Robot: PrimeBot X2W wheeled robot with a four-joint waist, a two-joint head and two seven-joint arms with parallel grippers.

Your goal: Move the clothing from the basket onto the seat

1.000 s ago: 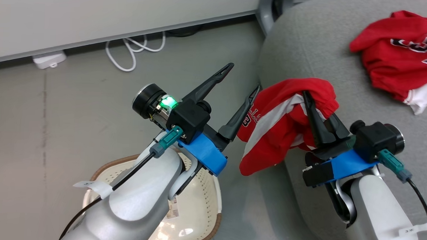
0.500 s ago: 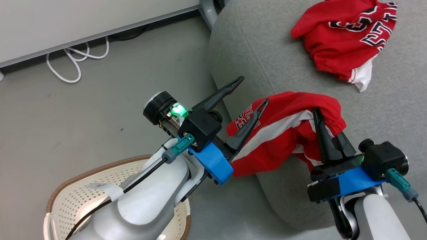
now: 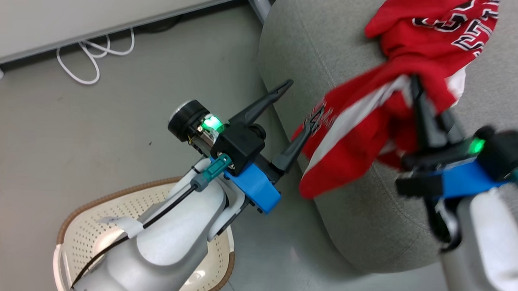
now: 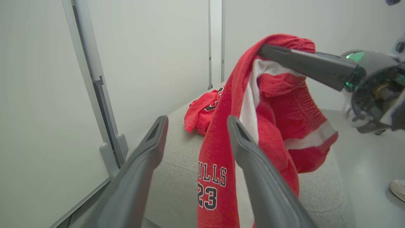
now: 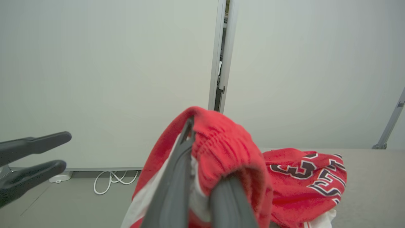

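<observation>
A: Where is the clothing?

B: One held garment (image 3: 360,137) is up in the air over the seat's (image 3: 347,219) near edge. A second garment (image 3: 439,26) lies crumpled farther in on the seat. The part of the basket (image 3: 108,197) not hidden by the arm, on the floor off the seat's end, has no red in it.

A: Jaws?

B: The right gripper (image 3: 425,98) is clenched on the gathered elastic band. The left gripper (image 3: 302,99) is spread wide and empty, with one finger just beside the hanging cloth.

A: Handling?

B: It should be light, limp knit that drapes and swings and won't slip or break. The bunched band is probably the best hold (thick, ribbed, bites well); a single layer would likely stretch and slide.

A: Which way does it lie?

B: The long axis runs from the pinch downward. The band is on top, and the lettered end is lowest, trailing out past the seat's edge. I can't tell whether it brushes the upholstery.
</observation>
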